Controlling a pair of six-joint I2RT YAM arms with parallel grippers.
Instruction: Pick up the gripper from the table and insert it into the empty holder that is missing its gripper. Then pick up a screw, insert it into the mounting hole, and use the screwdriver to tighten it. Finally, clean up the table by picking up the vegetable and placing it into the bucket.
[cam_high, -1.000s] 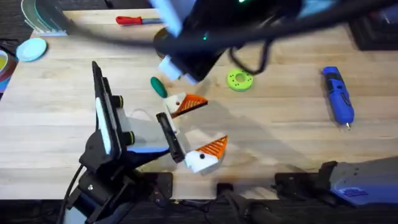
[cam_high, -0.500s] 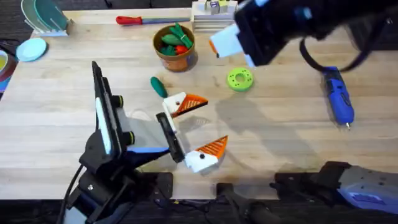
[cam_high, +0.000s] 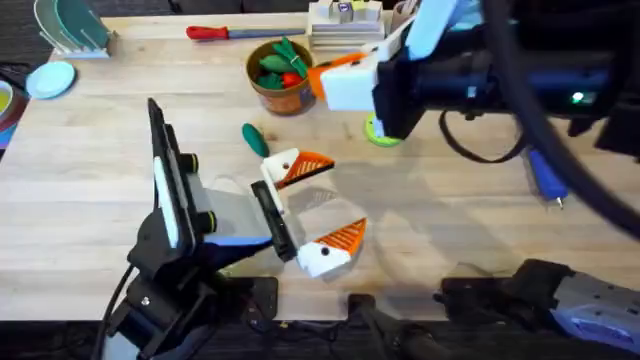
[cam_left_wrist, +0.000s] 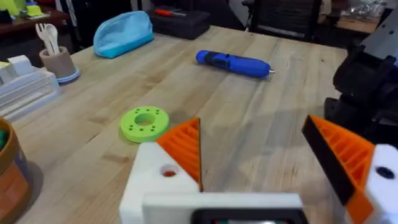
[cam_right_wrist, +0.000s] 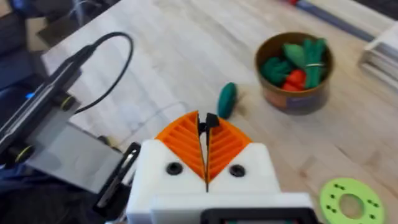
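Note:
My left gripper (cam_high: 345, 197) (cam_left_wrist: 252, 124) lies open on the table with nothing between its fingers. The orange ribbed gripper piece (cam_left_wrist: 183, 143) sits in the white holder (cam_left_wrist: 152, 183), whose mounting hole (cam_left_wrist: 168, 171) shows orange inside. High above the table, my right gripper (cam_high: 322, 75) (cam_right_wrist: 205, 121) is shut, with a small dark screw pinched at its tips. The dark green vegetable (cam_high: 255, 139) (cam_right_wrist: 227, 99) lies between the bucket (cam_high: 280, 97) (cam_right_wrist: 292, 102) and the left fingers. The blue screwdriver (cam_high: 545, 172) (cam_left_wrist: 233, 62) lies far right, partly hidden by the right arm.
A green ring disc (cam_left_wrist: 144, 122) (cam_right_wrist: 348, 198) lies right of the bucket, half under the right arm. A red-handled screwdriver (cam_high: 215, 33) and a clear parts box (cam_high: 345, 20) sit at the back edge. The bucket holds toy vegetables. A cup (cam_left_wrist: 57, 62) and blue pouch (cam_left_wrist: 124, 32) stand farther off.
The right arm swung from above the bucket out to the right, then back left, its gripper now beside the bucket. The left arm, vegetable and screwdriver have not moved.

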